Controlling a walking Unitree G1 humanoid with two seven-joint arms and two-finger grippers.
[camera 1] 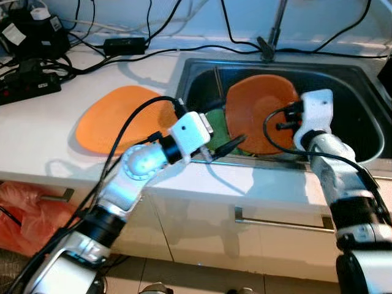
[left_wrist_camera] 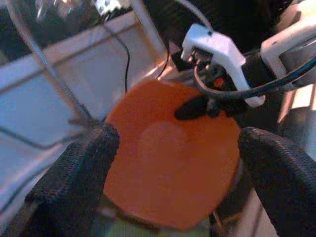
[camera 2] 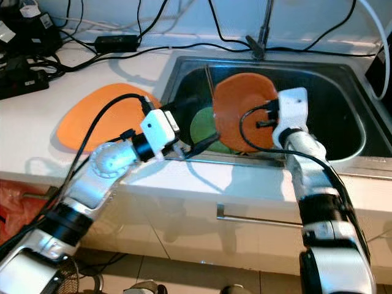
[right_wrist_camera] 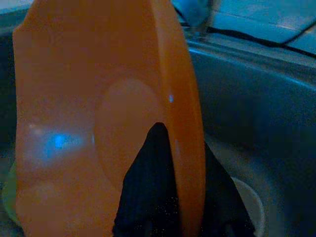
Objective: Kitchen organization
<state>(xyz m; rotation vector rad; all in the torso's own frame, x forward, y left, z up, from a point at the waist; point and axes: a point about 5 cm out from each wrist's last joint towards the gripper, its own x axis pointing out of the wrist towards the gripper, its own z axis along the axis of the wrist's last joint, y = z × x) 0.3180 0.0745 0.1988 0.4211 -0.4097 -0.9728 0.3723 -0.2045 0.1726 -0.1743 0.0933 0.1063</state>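
An orange plate [camera 1: 257, 113] stands on edge in the steel sink [camera 1: 343, 86]. My right gripper [right_wrist_camera: 185, 192] is shut on its rim, one black finger [right_wrist_camera: 148, 182] on the plate's face and the other behind it. A green plate [camera 1: 215, 131] lies low in the sink to the left of the orange one. My left gripper [camera 1: 236, 146] hovers open over the sink's front-left edge and points at the held plate [left_wrist_camera: 168, 158], with nothing between its fingers. A second orange plate [camera 1: 116, 119] lies flat on the white counter left of the sink.
The faucet [camera 1: 272, 37] rises behind the sink. Black cables and a power strip [camera 1: 30, 86] crowd the counter's back left. Below the counter are cabinet fronts with a metal handle [camera 1: 282, 222]. A red plastic bag [camera 1: 24, 214] hangs at the cabinet front at lower left.
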